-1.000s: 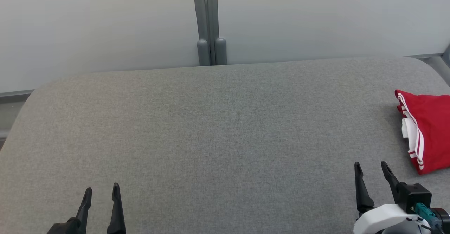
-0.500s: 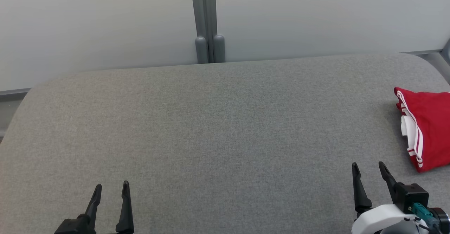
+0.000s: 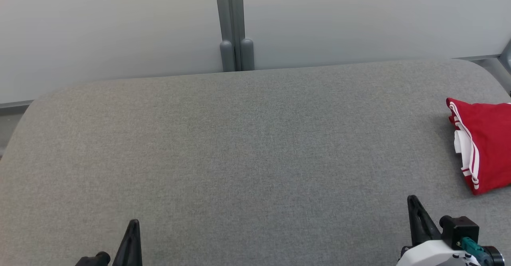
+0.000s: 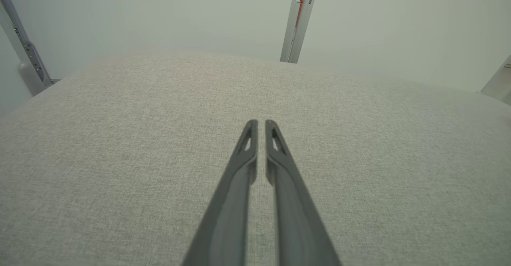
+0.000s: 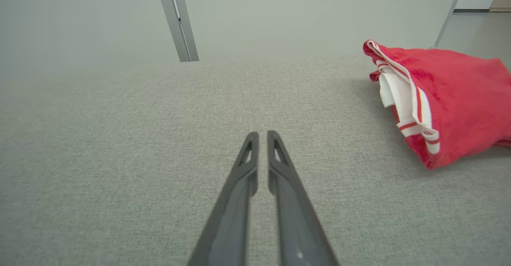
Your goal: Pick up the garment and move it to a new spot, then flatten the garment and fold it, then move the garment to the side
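Two changes stand out in the head view. The left tool [image 3: 133,228] and the right tool [image 3: 415,214] stood with fingers spread a second ago; both have now drawn narrow, each pair reading as one dark spike, and both sit lower toward the near edge. Neither holds anything. The red garment [image 3: 489,146] lies folded at the far right of the table [image 3: 239,146], partly cut off by the frame edge, well apart from the right tool and unmoved. Judging from that, the folding and the move to the side look done, and the arms seem to be retiring. Behind the table, a grey post [image 3: 231,18] splits smooth, pale wall panels.

Left wrist view: the left tool [image 4: 260,124] shows two long, tapering dark fingers with slotted tips and only a thin slit between them. Below it the table [image 4: 119,138] is covered in coarse grey woven cloth.

Right wrist view: the right tool [image 5: 262,135] is equally narrow and empty. The red garment [image 5: 451,94] sits ahead and to the right, a soft bundle with white, red-striped trim along its folded edge, resting on the table [image 5: 119,146].
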Controlling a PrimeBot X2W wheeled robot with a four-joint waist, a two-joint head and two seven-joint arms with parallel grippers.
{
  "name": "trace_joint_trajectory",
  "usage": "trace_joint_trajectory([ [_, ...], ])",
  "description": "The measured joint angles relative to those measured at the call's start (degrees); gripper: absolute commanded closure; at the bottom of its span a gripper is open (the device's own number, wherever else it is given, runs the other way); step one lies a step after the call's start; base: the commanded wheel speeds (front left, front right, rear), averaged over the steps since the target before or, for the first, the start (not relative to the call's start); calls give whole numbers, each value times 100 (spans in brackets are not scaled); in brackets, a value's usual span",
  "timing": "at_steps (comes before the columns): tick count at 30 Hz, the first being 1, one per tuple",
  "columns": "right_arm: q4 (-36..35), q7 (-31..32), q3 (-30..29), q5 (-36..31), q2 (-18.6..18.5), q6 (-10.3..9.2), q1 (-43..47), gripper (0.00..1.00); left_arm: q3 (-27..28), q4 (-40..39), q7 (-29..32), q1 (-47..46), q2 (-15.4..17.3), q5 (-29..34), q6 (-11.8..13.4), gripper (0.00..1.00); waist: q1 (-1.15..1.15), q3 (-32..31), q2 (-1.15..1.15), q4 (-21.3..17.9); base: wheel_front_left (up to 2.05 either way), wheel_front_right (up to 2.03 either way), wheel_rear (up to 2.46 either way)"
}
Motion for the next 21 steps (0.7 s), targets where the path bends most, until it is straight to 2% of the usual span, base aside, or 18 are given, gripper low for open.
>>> trace_joint_trajectory([
  [3,120,56,-9,69,20,0,55,100,-16,108,35,4,-11,-78,1,100,0,2,0,-1,0,0,0],
  [21,10,532,-52,2082,15,0,-62,100,51,107,461,-185,5,-1928,1,100,0,36,0,0,0,0,0],
])
